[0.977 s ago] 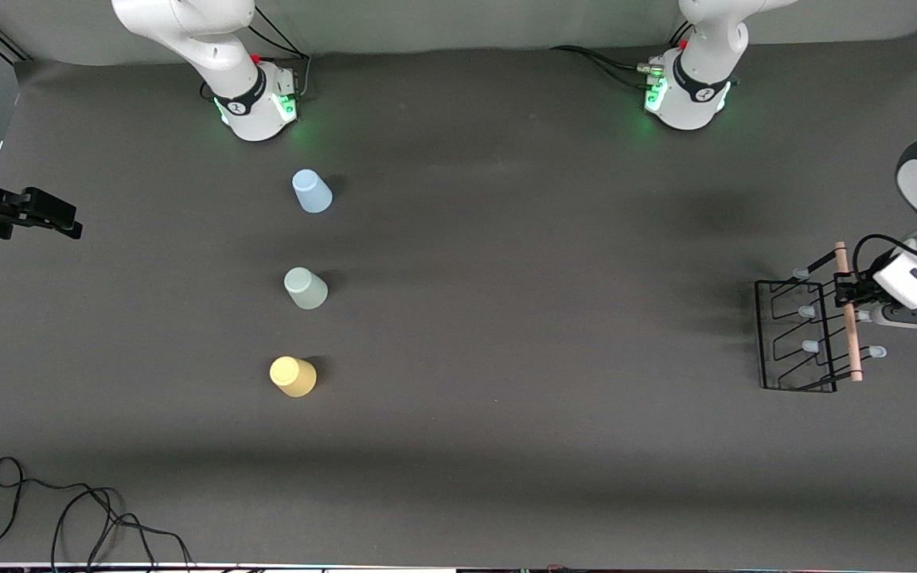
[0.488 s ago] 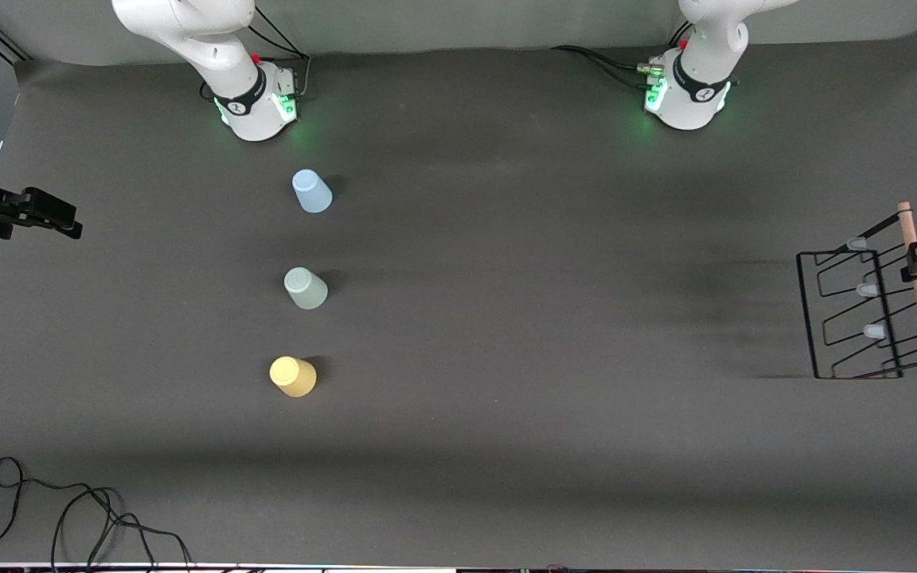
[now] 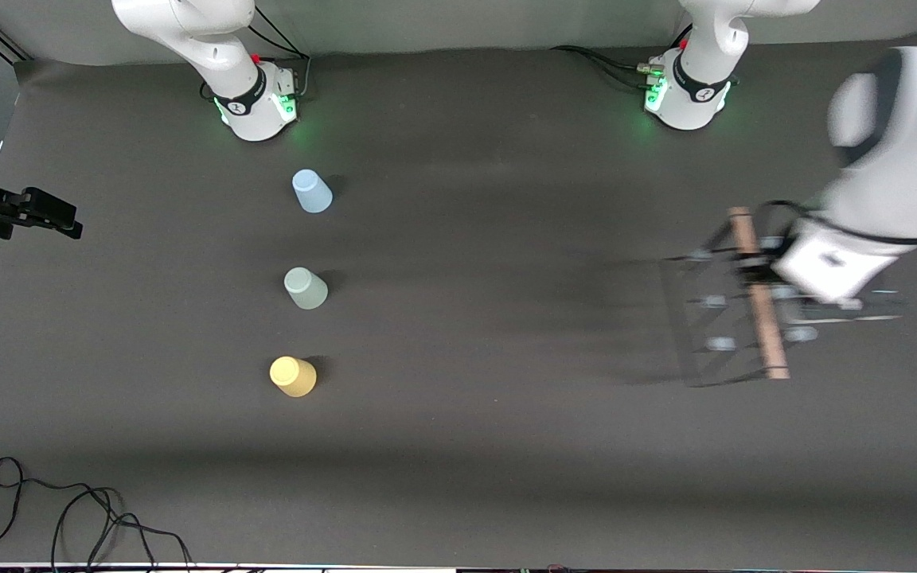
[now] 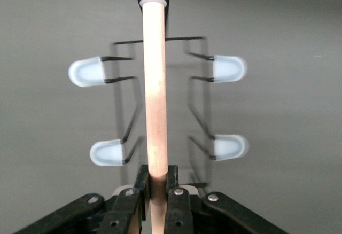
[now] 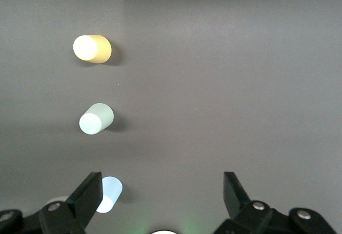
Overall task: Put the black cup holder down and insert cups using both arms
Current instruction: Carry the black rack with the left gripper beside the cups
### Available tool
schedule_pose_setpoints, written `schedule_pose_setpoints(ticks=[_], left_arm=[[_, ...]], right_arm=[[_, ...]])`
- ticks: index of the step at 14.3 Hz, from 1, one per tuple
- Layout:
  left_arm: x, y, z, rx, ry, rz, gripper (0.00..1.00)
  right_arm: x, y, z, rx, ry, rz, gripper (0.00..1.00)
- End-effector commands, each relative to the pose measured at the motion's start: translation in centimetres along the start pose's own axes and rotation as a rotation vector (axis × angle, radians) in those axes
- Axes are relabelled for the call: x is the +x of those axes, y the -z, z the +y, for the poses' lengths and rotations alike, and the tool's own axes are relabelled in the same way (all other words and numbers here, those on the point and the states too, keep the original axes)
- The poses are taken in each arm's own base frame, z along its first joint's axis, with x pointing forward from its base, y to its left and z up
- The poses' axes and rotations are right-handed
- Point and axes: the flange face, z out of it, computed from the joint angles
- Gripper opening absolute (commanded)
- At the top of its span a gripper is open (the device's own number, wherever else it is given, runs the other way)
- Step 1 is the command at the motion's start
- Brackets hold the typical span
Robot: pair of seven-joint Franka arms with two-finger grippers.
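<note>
The black cup holder hangs over the left arm's end of the table, blurred by motion. My left gripper is shut on its light wooden rod handle; in the left wrist view the fingers clamp the rod, with pale blue peg tips on both sides. Three cups stand upside down in a row toward the right arm's end: light blue farthest from the front camera, grey-green in the middle, yellow nearest. My right gripper waits open over that end's edge, with nothing between its fingers.
The arm bases glow green along the table's edge farthest from the front camera. A black cable lies coiled near the front edge at the right arm's end. The dark mat runs bare between the cups and the holder.
The left gripper lifted the holder toward the table's end, then swung it back toward the middle. The right arm and the cups have not moved.
</note>
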Motion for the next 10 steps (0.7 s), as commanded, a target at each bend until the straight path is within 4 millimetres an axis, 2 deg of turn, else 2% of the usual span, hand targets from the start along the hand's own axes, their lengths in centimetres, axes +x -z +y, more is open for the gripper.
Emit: schedule_pose_setpoints(ticks=[1, 3, 4, 5, 7, 10], left_arm=[[-0.5, -1.1, 11.0, 0.001, 0.064, 0.008, 0.0], [-2.9, -2.9, 18.2, -0.002, 0.015, 0.001, 0.0], [-5.1, -3.5, 23.2, -0.025, -0.023, 0.022, 0.0], [-6.6, -4.4, 26.4, -0.043, -0.038, 0.043, 0.0], [-9.5, -5.3, 31.4, -0.09, -0.085, 0.08, 0.0], [-13.0, -7.7, 36.9, -0.112, -0.06, 0.104, 0.0]], right_arm=[[-0.2, 0.3, 0.0, 0.003, 0.006, 0.0, 1.0], [-0.3, 0.3, 0.1, 0.004, 0.005, -0.006, 1.0], [-0.3, 0.3, 0.0, 0.003, 0.008, -0.006, 1.0], [-0.3, 0.2, -0.1, 0.003, 0.006, -0.007, 1.0], [-0.3, 0.3, 0.0, 0.003, 0.005, -0.006, 1.0], [-0.3, 0.2, -0.1, 0.003, 0.005, -0.007, 1.0]])
